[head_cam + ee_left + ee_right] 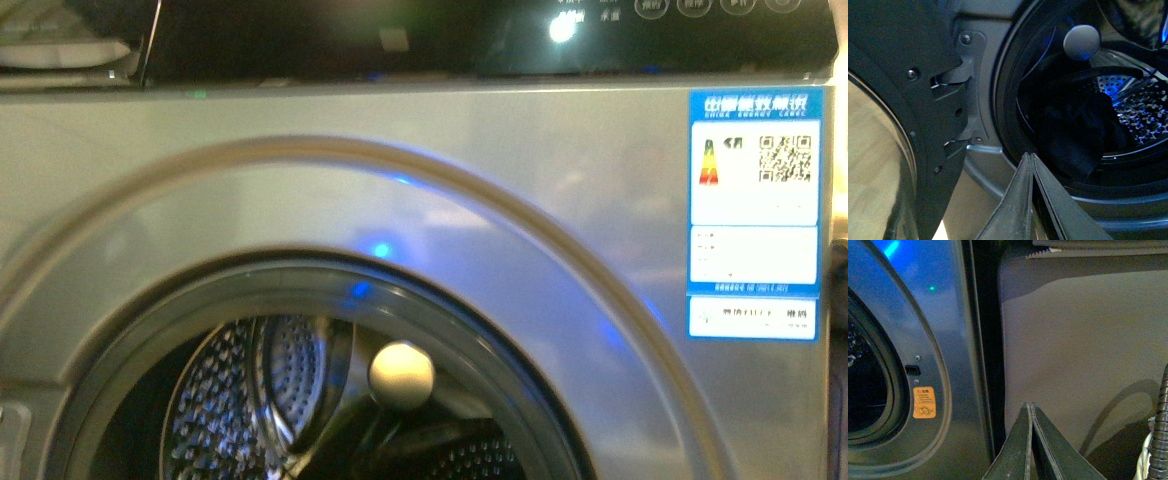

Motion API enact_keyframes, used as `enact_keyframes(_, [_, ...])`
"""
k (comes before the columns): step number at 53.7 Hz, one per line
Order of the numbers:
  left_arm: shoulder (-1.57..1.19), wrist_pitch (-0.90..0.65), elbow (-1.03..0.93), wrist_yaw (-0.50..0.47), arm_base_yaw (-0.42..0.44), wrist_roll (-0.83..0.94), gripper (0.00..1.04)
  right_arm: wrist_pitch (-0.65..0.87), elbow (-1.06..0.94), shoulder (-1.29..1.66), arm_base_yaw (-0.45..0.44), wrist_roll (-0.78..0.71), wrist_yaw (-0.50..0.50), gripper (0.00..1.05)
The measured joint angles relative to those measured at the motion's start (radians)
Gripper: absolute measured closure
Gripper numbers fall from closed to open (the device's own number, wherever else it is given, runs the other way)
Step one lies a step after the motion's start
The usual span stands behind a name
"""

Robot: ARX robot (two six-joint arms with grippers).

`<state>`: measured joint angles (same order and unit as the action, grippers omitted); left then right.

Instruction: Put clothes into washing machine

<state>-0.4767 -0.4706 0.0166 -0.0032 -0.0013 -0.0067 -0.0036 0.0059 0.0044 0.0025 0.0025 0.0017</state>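
Both claws, left gripper and right gripper, were together, empty. I judged clothes already inside washer; door unclosed.

dim, warm cast | blue glints in drum | glare on control panel | soft blur

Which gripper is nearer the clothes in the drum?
Left. The left gripper is shut just outside the drum mouth, facing the clothes. The right gripper is shut off the washing machine's side.
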Motion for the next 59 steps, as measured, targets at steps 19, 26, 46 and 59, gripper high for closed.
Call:
enact_keyframes(19, [0.174, 0.163, 0.0, 0.001, 0.0, 0.0, 1.01, 0.0, 0.0, 0.0, 0.0, 0.0, 0.0, 1.02])
enact_keyframes(26, [0.214, 0.204, 0.0, 0.001, 0.0, 0.0, 1.01, 0.0, 0.0, 0.0, 0.0, 0.0, 0.0, 1.02])
enact_keyframes(46, [0.403, 0.422, 0.0, 0.001, 0.0, 0.0, 1.01, 0.0, 0.0, 0.0, 0.0, 0.0, 0.0, 1.02])
enact_keyframes(59, [0.473, 0.469, 0.0, 0.001, 0.0, 0.0, 1.01, 0.0, 0.0, 0.0, 0.0, 0.0, 0.0, 1.02])
